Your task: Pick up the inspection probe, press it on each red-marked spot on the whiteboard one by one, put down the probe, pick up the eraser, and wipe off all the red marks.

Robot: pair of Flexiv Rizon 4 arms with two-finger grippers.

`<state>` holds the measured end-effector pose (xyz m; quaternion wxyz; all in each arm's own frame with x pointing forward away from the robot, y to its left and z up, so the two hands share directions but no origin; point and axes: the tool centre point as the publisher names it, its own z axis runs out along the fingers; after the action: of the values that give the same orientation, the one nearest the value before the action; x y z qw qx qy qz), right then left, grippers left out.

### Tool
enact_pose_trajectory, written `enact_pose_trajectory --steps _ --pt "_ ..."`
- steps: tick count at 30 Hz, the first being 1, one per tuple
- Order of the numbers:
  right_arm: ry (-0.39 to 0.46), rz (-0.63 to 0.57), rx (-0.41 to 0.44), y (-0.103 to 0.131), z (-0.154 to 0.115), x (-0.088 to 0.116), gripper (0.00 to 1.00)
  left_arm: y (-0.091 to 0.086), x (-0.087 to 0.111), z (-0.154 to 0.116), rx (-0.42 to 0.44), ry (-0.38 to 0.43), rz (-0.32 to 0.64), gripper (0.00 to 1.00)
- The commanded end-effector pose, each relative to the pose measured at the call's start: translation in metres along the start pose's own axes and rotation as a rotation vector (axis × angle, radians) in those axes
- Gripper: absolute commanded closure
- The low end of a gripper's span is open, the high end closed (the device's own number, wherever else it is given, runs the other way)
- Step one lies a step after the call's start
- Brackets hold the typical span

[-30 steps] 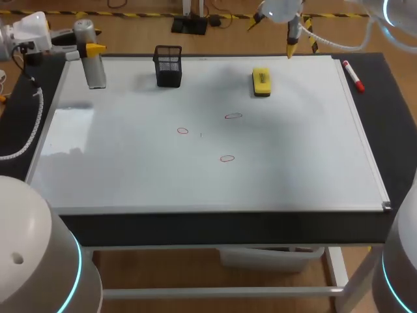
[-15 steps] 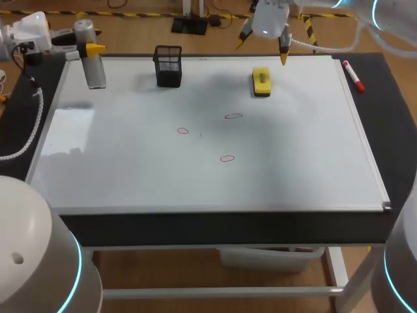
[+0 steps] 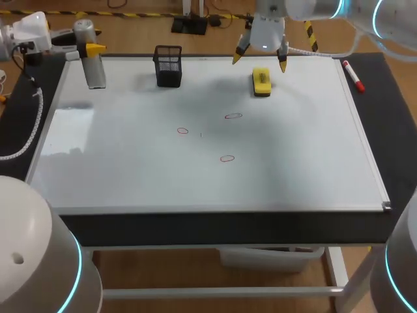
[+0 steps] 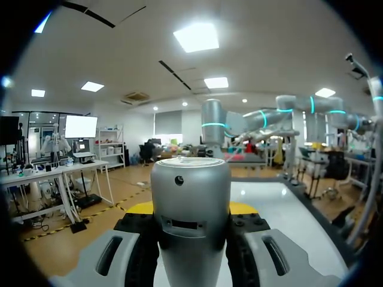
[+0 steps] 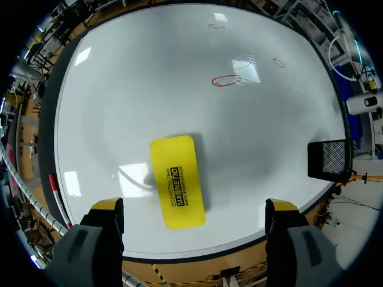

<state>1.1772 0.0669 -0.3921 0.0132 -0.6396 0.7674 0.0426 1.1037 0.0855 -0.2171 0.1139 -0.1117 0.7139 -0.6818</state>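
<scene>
Left gripper (image 3: 88,47), at the 10 o'clock corner of the white rectangular whiteboard (image 3: 130,169), pinches the silver cylindrical inspection probe (image 3: 96,73), which stands upright; contact with the board cannot be confirmed. Black mesh pen holder (image 3: 169,66) stands at 11 o'clock. Three red oval marks (image 3: 182,131) lie near the centre, unwiped. Yellow block eraser (image 3: 261,82) lies flat at 1 o'clock. Right gripper (image 3: 260,62) hangs over it, fingers spread wide, touching nothing. Red marker pen (image 3: 352,75) lies at 2 o'clock, just off the frame.
</scene>
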Motion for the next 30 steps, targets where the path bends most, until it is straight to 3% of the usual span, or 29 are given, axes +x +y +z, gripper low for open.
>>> enact_pose_trajectory --steps 1,10,30 --pt "-0.004 -0.049 -0.008 0.007 0.002 0.005 0.00 -0.001 0.001 0.001 0.000 -0.005 0.003 1.00" --pt "0.018 -0.119 -0.040 0.010 0.008 0.009 0.00 -0.001 0.001 0.001 0.000 -0.005 0.003 1.00" --pt "0.043 -0.147 -0.080 0.007 0.030 0.014 0.00 -0.001 0.001 0.001 0.000 -0.005 0.003 1.00"
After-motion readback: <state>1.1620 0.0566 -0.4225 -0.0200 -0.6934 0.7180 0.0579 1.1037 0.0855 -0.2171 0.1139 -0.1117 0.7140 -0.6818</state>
